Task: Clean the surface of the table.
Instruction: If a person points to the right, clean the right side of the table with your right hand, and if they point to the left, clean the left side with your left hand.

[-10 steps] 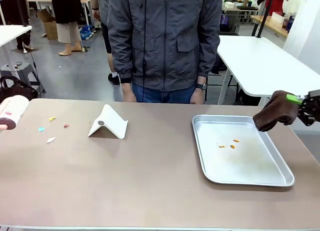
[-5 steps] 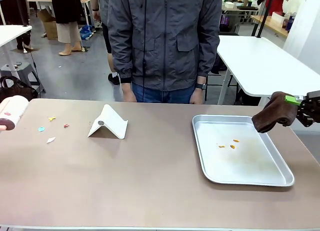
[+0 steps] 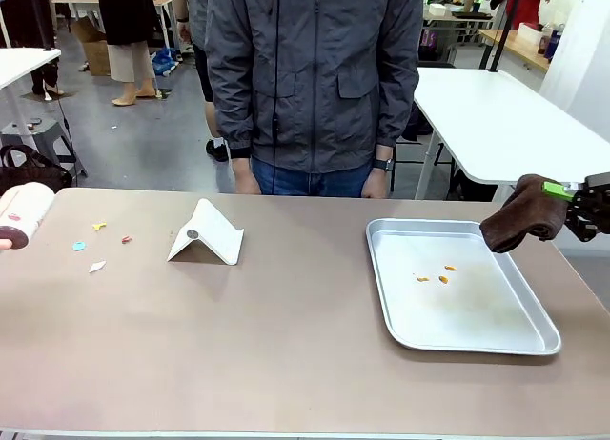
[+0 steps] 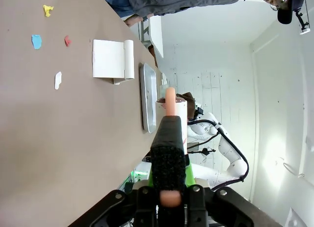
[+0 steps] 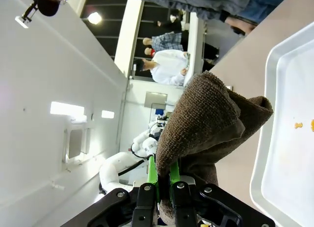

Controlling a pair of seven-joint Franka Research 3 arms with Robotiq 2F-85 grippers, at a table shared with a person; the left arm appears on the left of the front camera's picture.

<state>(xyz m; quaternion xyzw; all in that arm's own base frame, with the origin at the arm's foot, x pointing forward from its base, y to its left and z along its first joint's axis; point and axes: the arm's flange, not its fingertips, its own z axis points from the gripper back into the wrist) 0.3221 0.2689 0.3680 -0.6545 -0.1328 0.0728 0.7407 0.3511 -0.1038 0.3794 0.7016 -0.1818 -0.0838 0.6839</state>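
Note:
The taupe-brown table (image 3: pixel 286 345) carries several small coloured paper scraps (image 3: pixel 98 226) near its far left; in the left wrist view the scraps (image 4: pixel 36 41) lie well ahead of the fingers. My left gripper (image 4: pixel 168 124) is shut on the pink handle of a cream cylindrical tool (image 4: pixel 172 109), and that tool (image 3: pixel 24 211) pokes in at the table's left edge. At the right edge my right gripper (image 3: pixel 559 202) is shut on a bunched brown cloth (image 3: pixel 519 221), hanging above the tray's far right corner. In the right wrist view the cloth (image 5: pixel 206 119) bulges out of the gripper (image 5: pixel 164 174).
A silver tray (image 3: pixel 477 316) with a few orange crumbs (image 3: pixel 443 273) lies at the right. A white folded stand (image 3: pixel 205 232) stands left of centre, close to the scraps. A person (image 3: pixel 315 78) stands at the far edge, hands down. A white table (image 3: pixel 496 116) is behind at the right.
The brown cloth in my right gripper has not moved. Nothing else has moved.

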